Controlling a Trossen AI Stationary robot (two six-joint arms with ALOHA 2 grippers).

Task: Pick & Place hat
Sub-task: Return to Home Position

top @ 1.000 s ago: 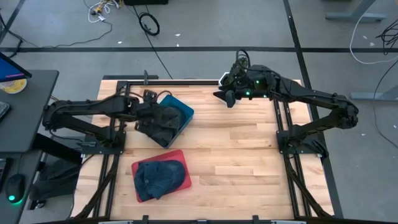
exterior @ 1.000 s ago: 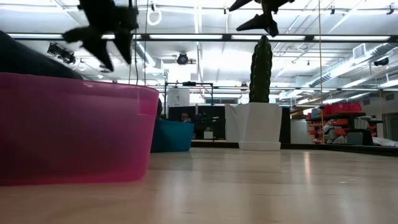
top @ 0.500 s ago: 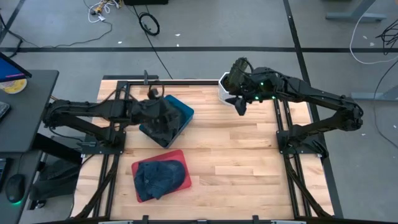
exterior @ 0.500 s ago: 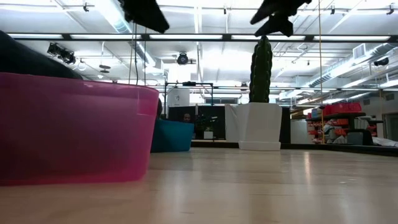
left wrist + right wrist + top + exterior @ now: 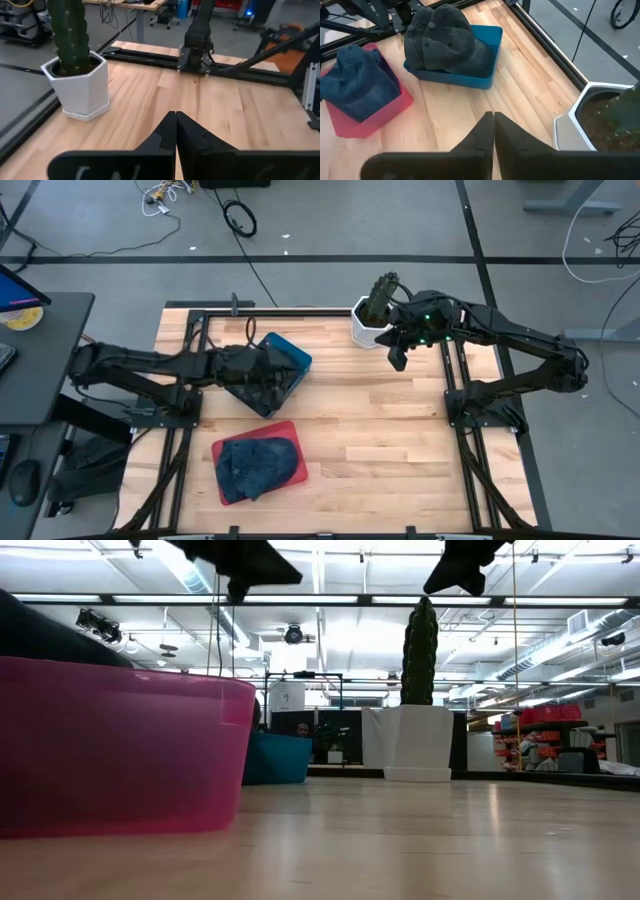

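Wooden table (image 5: 380, 430): black caps (image 5: 440, 37) heaped in blue bin (image 5: 470, 79); left claw (image 5: 175, 115), right claw (image 5: 493, 116) both clenched, empty.

Smooth wood table (image 5: 380, 430), glossy plast. blue bin (image 5: 455, 79), cloth caps (image 5: 440, 37)

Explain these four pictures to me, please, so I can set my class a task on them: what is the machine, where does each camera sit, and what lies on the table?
Two dark robot arms work at a wooden table. One picture looks straight down on it, one looks level along the tabletop, and two come from cameras on the arms' wrists. The left gripper and the right gripper are both shut and hold nothing. A pile of black caps sits in a blue bin. Beside it, blue denim items fill a red bin. A cactus stands in a white pot at the table's edge.
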